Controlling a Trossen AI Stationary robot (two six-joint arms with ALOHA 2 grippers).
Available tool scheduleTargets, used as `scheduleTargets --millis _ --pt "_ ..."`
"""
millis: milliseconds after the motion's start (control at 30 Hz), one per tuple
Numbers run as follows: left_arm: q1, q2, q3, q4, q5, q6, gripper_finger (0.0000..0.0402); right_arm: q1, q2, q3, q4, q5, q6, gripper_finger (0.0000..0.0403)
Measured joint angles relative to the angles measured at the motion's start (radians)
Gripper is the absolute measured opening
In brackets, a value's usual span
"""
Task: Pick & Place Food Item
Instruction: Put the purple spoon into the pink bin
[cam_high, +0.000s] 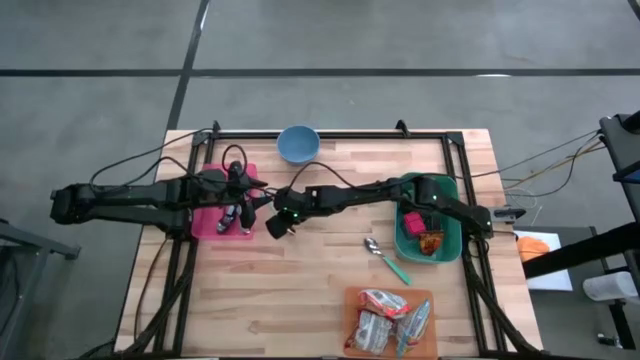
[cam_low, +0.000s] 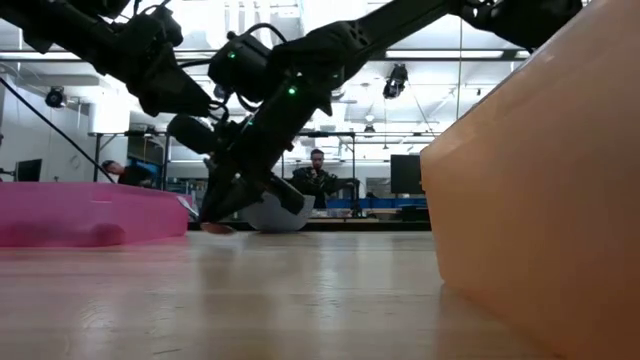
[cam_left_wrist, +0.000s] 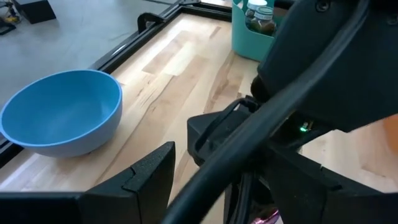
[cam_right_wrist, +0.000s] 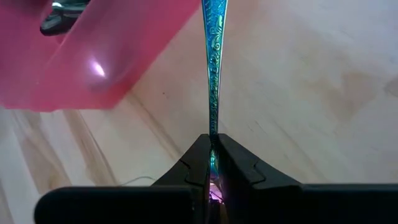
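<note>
My right gripper (cam_right_wrist: 212, 163) reaches from the table's right to the near right corner of the pink tray (cam_high: 222, 205) and is shut on a thin, patterned blue utensil (cam_right_wrist: 213, 74). In the high view that gripper (cam_high: 277, 226) is just right of the tray. My left gripper (cam_high: 242, 198) hovers over the pink tray, open; both of its fingers (cam_left_wrist: 146, 177) show and the right arm fills the view in front of it. Wrapped food packets (cam_high: 385, 320) lie on an orange tray (cam_high: 352, 296) at the near edge. My right gripper pinches one end of the blue utensil's thin shaft (cam_right_wrist: 213, 142) between its two fingers. The fingers slant downward from the table's right side, and the utensil sticks straight out ahead of them. Its far end passes beside the pink tray's wall (cam_right_wrist: 118, 74) and leaves the picture.
A blue bowl (cam_high: 298, 143) stands at the far edge. A teal bin (cam_high: 447, 247) with jars and a red item sits at the right. A green-handled spoon (cam_high: 386, 258) lies left of the bin. Metal utensils (cam_high: 232, 216) lie in the pink tray.
</note>
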Motion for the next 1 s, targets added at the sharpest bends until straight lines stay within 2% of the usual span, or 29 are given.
scheduleTargets --millis 800,1000 --pt "0.001 0.001 0.000 -0.014 0.001 0.000 0.0238 0.012 0.017 -0.007 -0.015 -0.014 0.008 0.0020" --pt "0.001 0.001 0.000 -0.018 0.000 0.000 0.0238 0.012 0.017 -0.007 -0.014 -0.011 0.057 0.0020"
